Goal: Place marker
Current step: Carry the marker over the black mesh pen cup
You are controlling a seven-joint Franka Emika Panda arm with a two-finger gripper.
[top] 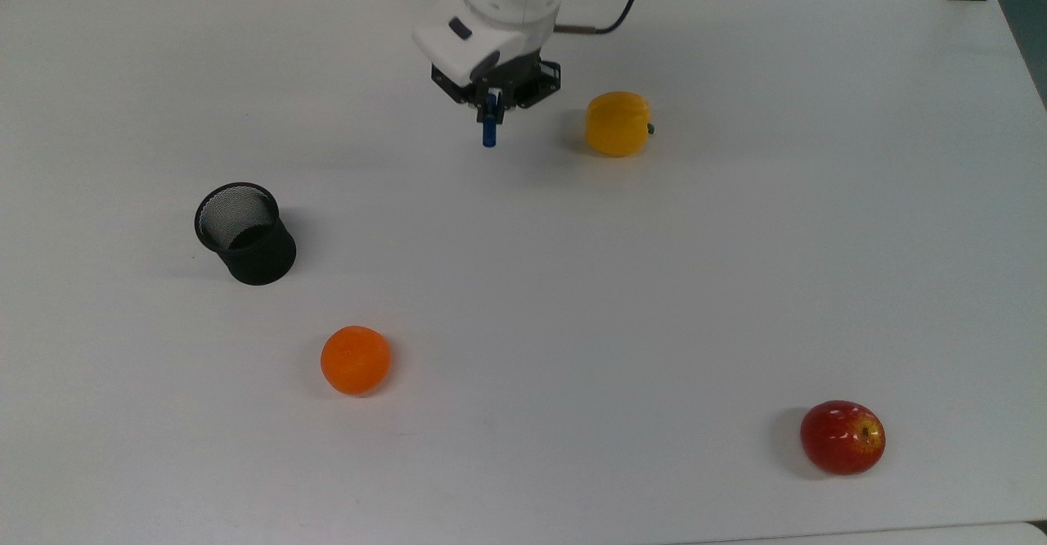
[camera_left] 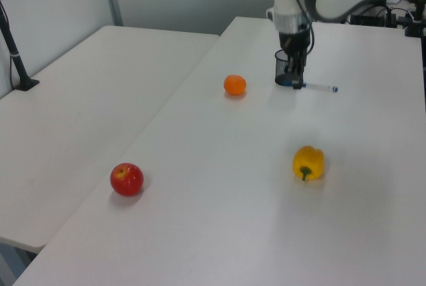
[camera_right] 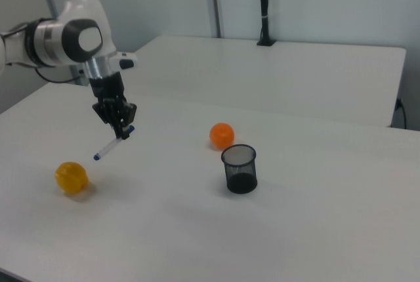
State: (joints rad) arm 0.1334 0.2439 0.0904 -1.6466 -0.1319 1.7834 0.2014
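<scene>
Claw [camera_right: 122, 128] clamped on the marker [camera_right: 109, 146] near its blue cap end, held tilted in the air above the table [top: 572, 299], likely lifted for carrying to the black mesh cup [top: 244, 234].

The marker [camera_right: 111, 145], a slim white pen with a blue cap and a blue end tip, is hanging in the air, clamped near its cap end between the fingers [camera_right: 125, 126], its barrel slanting down from them.
</scene>
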